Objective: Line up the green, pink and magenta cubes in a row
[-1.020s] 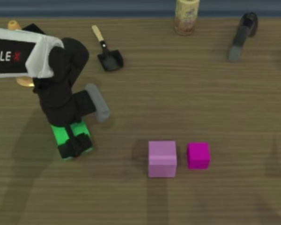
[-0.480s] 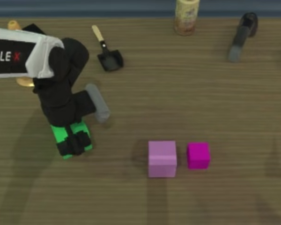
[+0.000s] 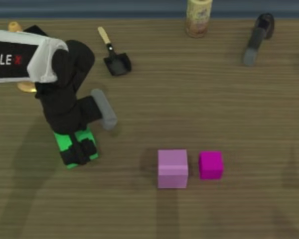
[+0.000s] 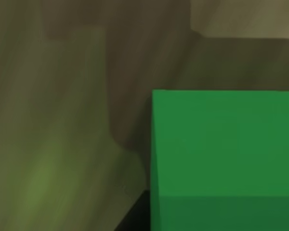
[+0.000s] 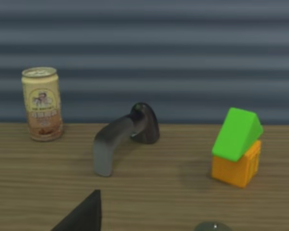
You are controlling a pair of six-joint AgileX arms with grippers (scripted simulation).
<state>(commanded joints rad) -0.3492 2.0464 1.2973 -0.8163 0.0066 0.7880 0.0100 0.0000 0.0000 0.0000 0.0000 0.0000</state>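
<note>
The green cube [image 3: 67, 142] sits at the table's left, mostly hidden under my left gripper [image 3: 78, 152], whose jaws are shut on it. In the left wrist view the green cube [image 4: 221, 159] fills the frame's lower right, with the wood table behind it. The pink cube [image 3: 172, 168] rests near the table's middle. The smaller magenta cube [image 3: 211, 165] stands just to its right, a small gap between them. My right arm is out of the top view; only a dark tip of the right gripper [image 5: 86, 216] shows in its wrist view.
A small black shovel [image 3: 114, 56], a drink can [image 3: 198, 17] and a dark grey handled tool [image 3: 256, 37] lie along the back edge. An orange object [image 3: 25, 87] peeks out under the left arm. The right wrist view shows an orange block with a green roof [image 5: 236, 149].
The green cube and my left gripper have shifted very slightly toward the back. The pink and magenta cubes have not moved.
</note>
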